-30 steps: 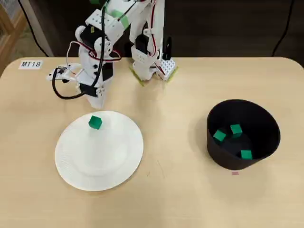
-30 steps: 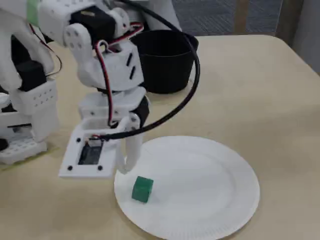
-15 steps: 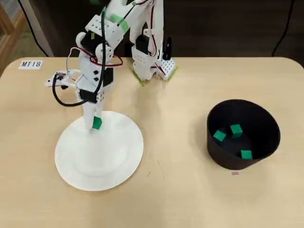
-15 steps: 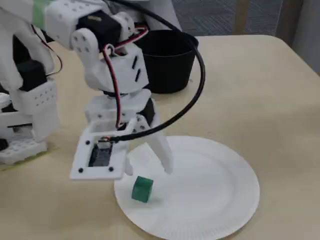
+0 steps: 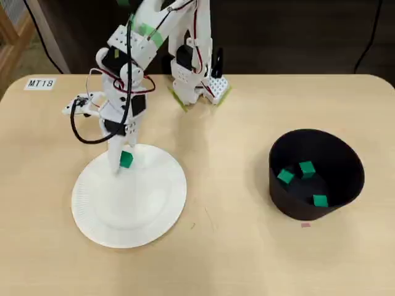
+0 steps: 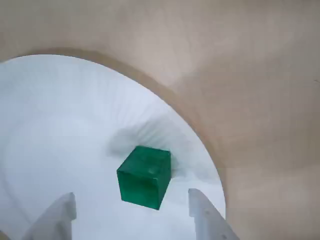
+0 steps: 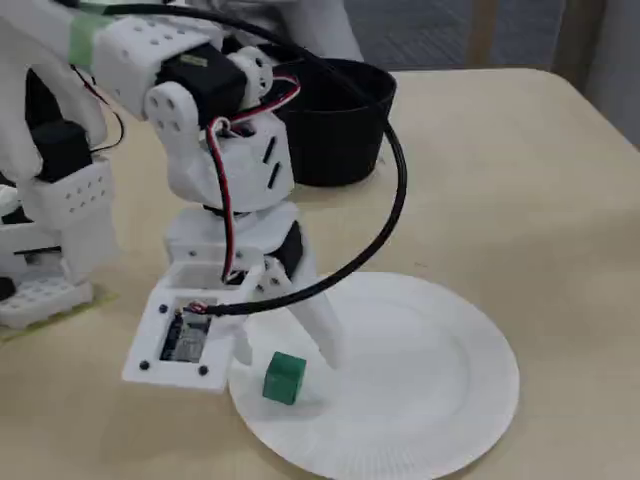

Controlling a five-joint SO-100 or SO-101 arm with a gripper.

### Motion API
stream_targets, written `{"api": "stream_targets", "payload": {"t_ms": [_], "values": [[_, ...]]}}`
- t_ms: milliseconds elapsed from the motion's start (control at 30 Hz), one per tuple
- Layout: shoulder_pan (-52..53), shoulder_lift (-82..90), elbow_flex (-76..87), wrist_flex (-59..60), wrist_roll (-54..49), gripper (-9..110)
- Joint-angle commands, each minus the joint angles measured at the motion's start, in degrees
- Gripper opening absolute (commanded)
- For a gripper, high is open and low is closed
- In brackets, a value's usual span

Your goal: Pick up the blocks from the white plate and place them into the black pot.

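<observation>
We saw the pincer (image 6: 132,212) spread wide, its two white fingers (image 6: 204,215) standing on either side of one green block (image 6: 145,176) without touching it; a clear gap showed on both sides in the wrist view. It held nothing. The block sat between and just ahead of the fingertips, resting on the white plate (image 6: 50,125) close to the plate's rim.

In the fixed view the pincer (image 7: 290,362) hung low over the near-left part of the plate (image 7: 420,370), one finger (image 7: 322,325) reaching down just beside the block (image 7: 284,377), the other mostly hidden behind the camera mount. We could not tell there whether the fingertips touched the plate.

The overhead view gave what the others could not: the black pot (image 5: 316,174) stood well apart from the pincer (image 5: 121,161), far to its right in that view, and three more green blocks (image 5: 302,178) lay inside it on the bottom. There the arm covered most of the pincer, and the block (image 5: 126,160) on the plate showed only as a green patch at the arm's tip. The fixed view showed the pot (image 7: 335,120) behind the arm, its inside dark.
</observation>
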Motion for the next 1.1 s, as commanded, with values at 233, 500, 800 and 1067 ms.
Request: {"api": "stream_targets", "payload": {"t_ms": [233,500,800,1067], "values": [[-0.3,-3.5,-3.7,-4.0,1.8,24],[-0.7,-6.7,-6.0,-5.8,3.5,-2],[-3.5,-2.5,-7.1,-5.6,4.0,-2],[-13.4,21.8,-7.1,-3.6,12.3,-2]]}}
